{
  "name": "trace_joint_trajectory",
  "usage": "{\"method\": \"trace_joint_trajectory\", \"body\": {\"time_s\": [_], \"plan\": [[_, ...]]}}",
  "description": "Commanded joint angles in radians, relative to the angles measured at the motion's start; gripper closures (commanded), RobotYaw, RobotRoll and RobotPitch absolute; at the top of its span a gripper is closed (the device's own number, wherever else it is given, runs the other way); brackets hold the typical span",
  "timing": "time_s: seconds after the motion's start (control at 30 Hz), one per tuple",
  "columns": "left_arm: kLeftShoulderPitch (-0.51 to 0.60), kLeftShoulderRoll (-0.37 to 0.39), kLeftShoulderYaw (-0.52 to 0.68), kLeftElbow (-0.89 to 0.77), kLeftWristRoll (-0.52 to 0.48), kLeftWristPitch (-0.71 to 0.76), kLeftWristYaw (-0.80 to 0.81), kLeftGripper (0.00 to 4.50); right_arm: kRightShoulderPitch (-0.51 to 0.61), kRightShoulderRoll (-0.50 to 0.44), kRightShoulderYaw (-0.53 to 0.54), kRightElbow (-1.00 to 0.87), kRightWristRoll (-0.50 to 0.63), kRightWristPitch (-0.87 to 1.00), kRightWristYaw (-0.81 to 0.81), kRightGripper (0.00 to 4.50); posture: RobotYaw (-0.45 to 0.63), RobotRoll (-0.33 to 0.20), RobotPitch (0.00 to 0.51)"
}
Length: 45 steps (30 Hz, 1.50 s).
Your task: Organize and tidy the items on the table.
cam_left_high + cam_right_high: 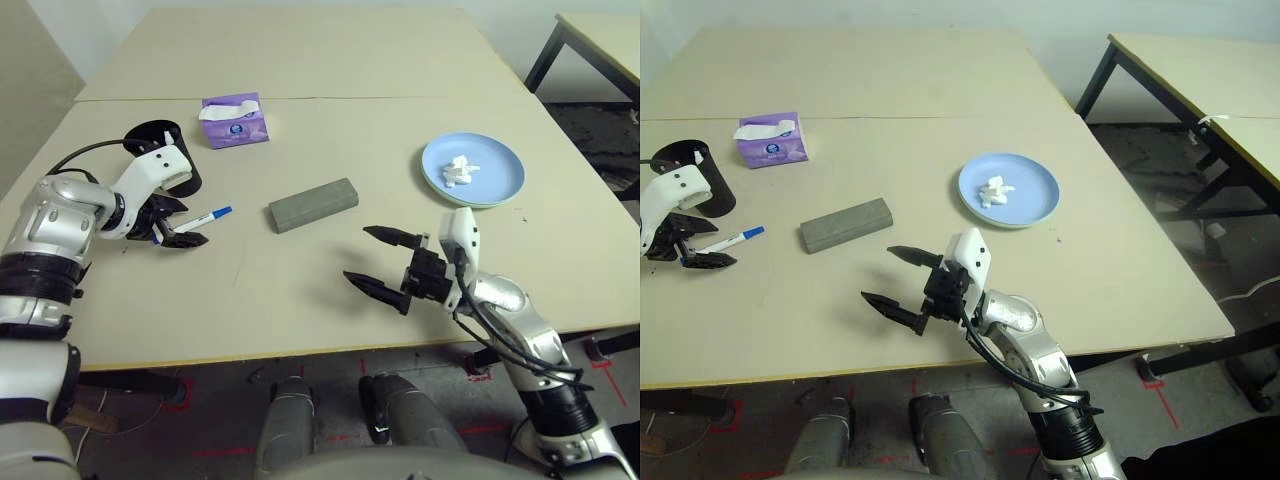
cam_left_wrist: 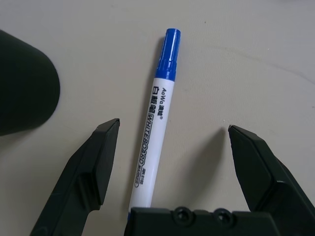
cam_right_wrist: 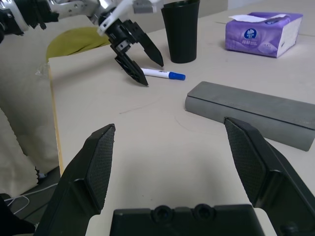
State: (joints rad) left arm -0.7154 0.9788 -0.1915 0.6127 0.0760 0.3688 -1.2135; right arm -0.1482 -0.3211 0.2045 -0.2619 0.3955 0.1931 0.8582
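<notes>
Beige table (image 1: 300, 300), seen from above. Far left: black cup (image 1: 178, 158); left gripper (image 1: 176, 226) angled down, jaws wide, straddling white pen (image 2: 150, 132), holding nothing. Middle: grey case (image 1: 313, 204). Right: empty, wide-open right gripper (image 1: 385, 262) held level; plate (image 1: 500, 170) with tissue (image 1: 460, 171). Risk: off-centre closing could roll pen away or nudge cup.

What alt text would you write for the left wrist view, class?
An open gripper hangs over a white pen with a blue cap lying on the beige table, one black finger on each side of it. A black cup stands nearby.
</notes>
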Motion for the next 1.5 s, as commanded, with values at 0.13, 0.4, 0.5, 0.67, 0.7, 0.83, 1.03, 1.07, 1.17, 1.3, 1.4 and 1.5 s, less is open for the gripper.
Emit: {"method": "trace_joint_trajectory", "body": {"time_s": [0.13, 0.4, 0.5, 0.67, 0.7, 0.83, 1.03, 1.07, 1.17, 1.3, 1.4, 1.5], "plan": [[-0.007, -0.033, -0.006, 0.044, 0.021, -0.033, 0.016, 0.01, 0.006, -0.006, 0.008, -0.020, 0.004, 0.014, -0.004, 0.00, -0.10, 0.000, 0.139], [-0.009, -0.053, 0.000, 0.106, 0.028, -0.088, 0.045, 0.01, -0.002, -0.005, 0.006, -0.030, 0.009, 0.025, -0.008, 0.00, -0.10, 0.000, 0.137], [-0.010, -0.059, 0.001, 0.125, 0.033, -0.107, 0.051, 0.01, 0.000, -0.003, 0.008, -0.037, 0.010, 0.028, -0.013, 0.00, -0.09, 0.000, 0.135], [-0.017, -0.069, 0.007, 0.151, 0.036, -0.125, 0.051, 0.19, 0.000, 0.002, 0.012, -0.044, 0.010, 0.032, -0.020, 0.00, -0.09, 0.000, 0.139], [-0.018, -0.070, 0.007, 0.155, 0.036, -0.127, 0.048, 0.41, 0.000, 0.003, 0.013, -0.045, 0.010, 0.033, -0.021, 0.00, -0.09, 0.000, 0.138], [-0.023, -0.076, 0.009, 0.169, 0.038, -0.136, 0.043, 1.55, 0.001, 0.006, 0.016, -0.048, 0.009, 0.035, -0.026, 0.00, -0.09, 0.000, 0.141], [-0.024, -0.082, 0.012, 0.176, 0.039, -0.145, 0.045, 3.53, 0.001, 0.011, 0.021, -0.048, 0.007, 0.036, -0.030, 0.00, -0.09, 0.000, 0.142], [-0.025, -0.083, 0.012, 0.177, 0.040, -0.145, 0.045, 3.87, 0.000, 0.011, 0.022, -0.047, 0.008, 0.036, -0.030, 0.00, -0.09, 0.000, 0.144], [-0.010, -0.088, 0.010, 0.169, 0.037, -0.143, 0.035, 4.24, -0.003, 0.011, 0.023, -0.041, 0.008, 0.035, -0.029, 0.00, -0.09, 0.000, 0.145], [0.019, -0.085, 0.009, 0.145, 0.034, -0.138, 0.020, 4.24, -0.006, 0.013, 0.023, -0.036, 0.008, 0.035, -0.028, 0.00, -0.09, 0.000, 0.144], [0.046, -0.079, 0.015, 0.110, 0.028, -0.125, 0.005, 4.24, -0.008, 0.014, 0.024, -0.030, 0.007, 0.032, -0.026, 0.00, -0.08, 0.000, 0.142], [0.090, -0.060, 0.020, 0.037, 0.004, -0.137, -0.058, 4.24, -0.008, 0.016, 0.027, -0.022, 0.004, 0.028, -0.024, 0.00, -0.08, 0.000, 0.141]]}}
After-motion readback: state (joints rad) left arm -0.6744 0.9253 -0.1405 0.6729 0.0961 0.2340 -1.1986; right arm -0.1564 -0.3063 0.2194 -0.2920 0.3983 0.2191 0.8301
